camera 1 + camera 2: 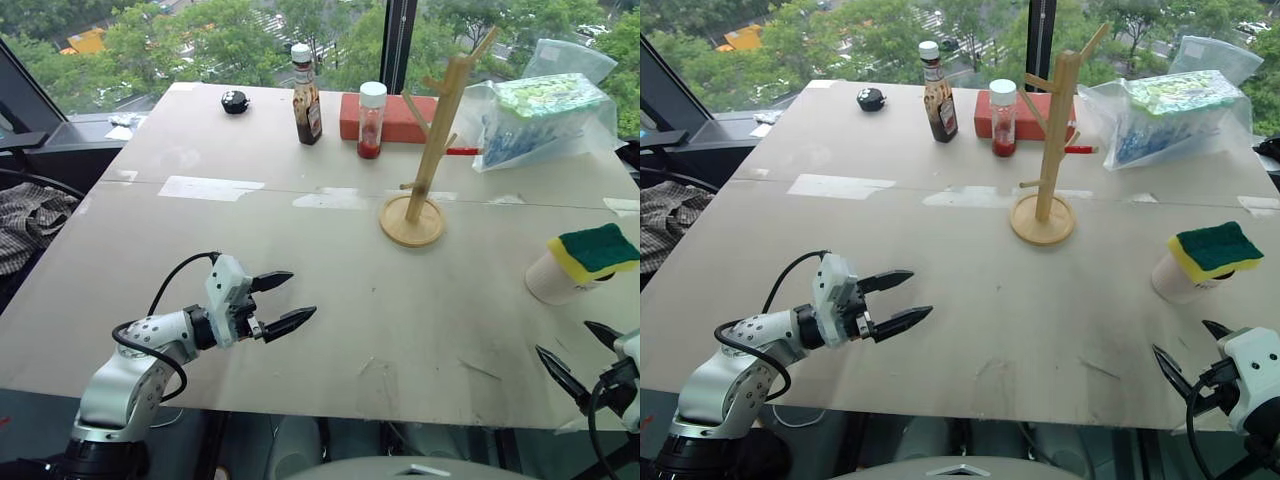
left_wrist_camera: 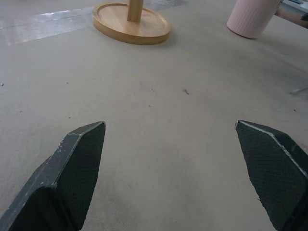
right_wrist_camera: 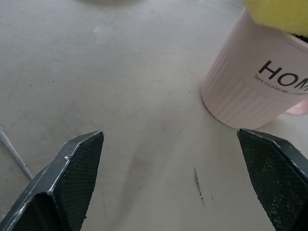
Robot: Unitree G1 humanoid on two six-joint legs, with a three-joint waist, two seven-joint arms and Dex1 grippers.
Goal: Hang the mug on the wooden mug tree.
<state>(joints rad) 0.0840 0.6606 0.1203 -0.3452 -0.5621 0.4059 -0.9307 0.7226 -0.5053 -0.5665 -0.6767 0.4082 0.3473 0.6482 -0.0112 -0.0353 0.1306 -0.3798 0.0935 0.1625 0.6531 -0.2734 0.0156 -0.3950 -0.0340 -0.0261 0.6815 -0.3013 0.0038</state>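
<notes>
The mug (image 1: 556,277) stands upright near the right edge of the table (image 1: 300,330), a ribbed pale pink cylinder with a yellow-and-green scouring sponge (image 1: 594,252) lying across its mouth. Up close in the right wrist view its side carries black capitals that read "HOM", the word running out of frame, with a line of much smaller print beneath that is too fine to read. A bit of pink shows low down beside it; what that is I can't say.

The wooden mug tree (image 1: 428,150) stands further back, near the middle of the table, well apart from the mug, with nothing on the pegs I can see. Behind it are a brown sauce bottle (image 1: 306,95) with a white cap, whose label is too small to read, a clear jar (image 1: 371,120) with a white lid and red contents, and a red block (image 1: 385,116). A plastic bag (image 1: 545,115) holding a green-printed package lies to the right of the tree.

The left gripper (image 1: 284,302) hovers over bare tabletop at the near left, jaws spread, holding nothing. The right gripper (image 1: 582,352) sits at the near right corner, just short of the mug, jaws wide apart and empty.
</notes>
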